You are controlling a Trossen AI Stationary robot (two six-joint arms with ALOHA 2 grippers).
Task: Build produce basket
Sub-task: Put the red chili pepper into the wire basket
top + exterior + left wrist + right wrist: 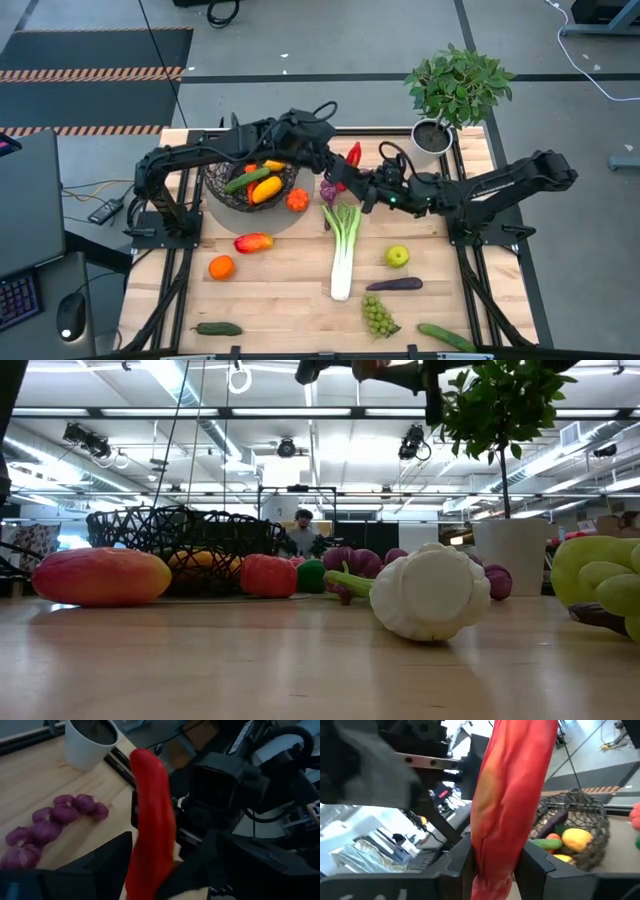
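Observation:
A long red pepper (pixel 353 153) is held above the table in my right gripper, just right of the wire-mesh basket (pixel 250 186). My left gripper (pixel 340 170) reaches across the basket to it, and my right gripper (pixel 366 192) comes in from the right; only the right one is shut on the pepper. The basket holds a cucumber, a yellow pepper and other produce. Purple onions (pixel 328 190) lie on the table below the grippers. Also on the table are a leek (pixel 343 250), a green apple (pixel 397 257) and an aubergine (pixel 395 284). My left gripper is partly open, with the red pepper (pixel 150 835) between its two fingers (pixel 107 865), which lie across its length. The pepper is lifted clear of the table and sticks out well past the fingers. My right gripper pinches the same pepper (pixel 495 855) between its two fingers (pixel 535 862), also across its length. The pepper stands up beyond them, clear of the table.
A white plant pot (pixel 432 136) with a leafy plant stands at the far right, close to the grippers. Green grapes (pixel 378 316), two cucumbers (pixel 445 337) (pixel 217 328), an orange (pixel 221 267), a red-yellow fruit (pixel 253 242) and an orange-red pepper (pixel 297 200) lie on the table.

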